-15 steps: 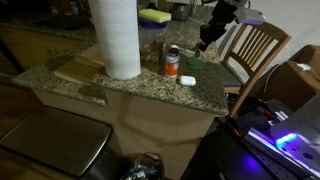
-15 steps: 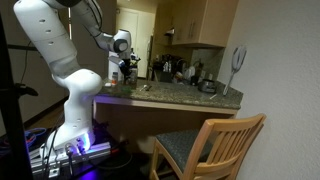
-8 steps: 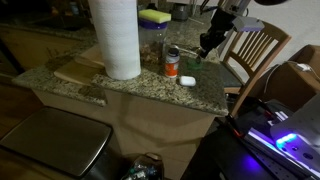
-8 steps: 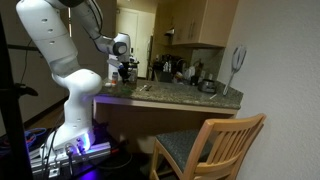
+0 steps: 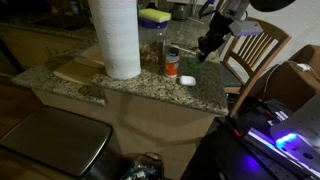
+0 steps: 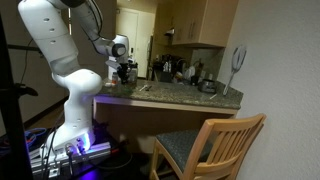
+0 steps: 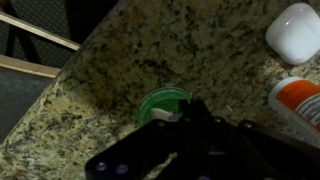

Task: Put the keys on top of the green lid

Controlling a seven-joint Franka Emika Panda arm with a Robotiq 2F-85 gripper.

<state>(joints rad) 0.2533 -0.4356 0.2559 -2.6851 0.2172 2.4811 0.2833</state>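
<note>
The green lid (image 7: 160, 101) lies flat on the granite counter, partly covered by my gripper (image 7: 188, 118). The fingers are dark and close together, directly above the lid's near edge. A small pale metal piece, apparently the keys (image 7: 166, 117), shows at the fingertips over the lid. In an exterior view my gripper (image 5: 207, 46) hangs just above the lid (image 5: 191, 62), to the right of the orange-labelled bottle (image 5: 172, 63). In an exterior view the gripper (image 6: 124, 68) is low over the counter's left end; lid and keys are too small to see there.
A white case (image 7: 295, 30) and the bottle (image 7: 296, 98) lie close by the lid. A paper towel roll (image 5: 116, 36) and a wooden board (image 5: 78, 70) are on the counter, and a yellow-and-green sponge is on top of a jar. A wooden chair (image 5: 256, 50) stands beside the counter edge.
My gripper has come down a little toward the counter over the green lid. Nothing else moved.
</note>
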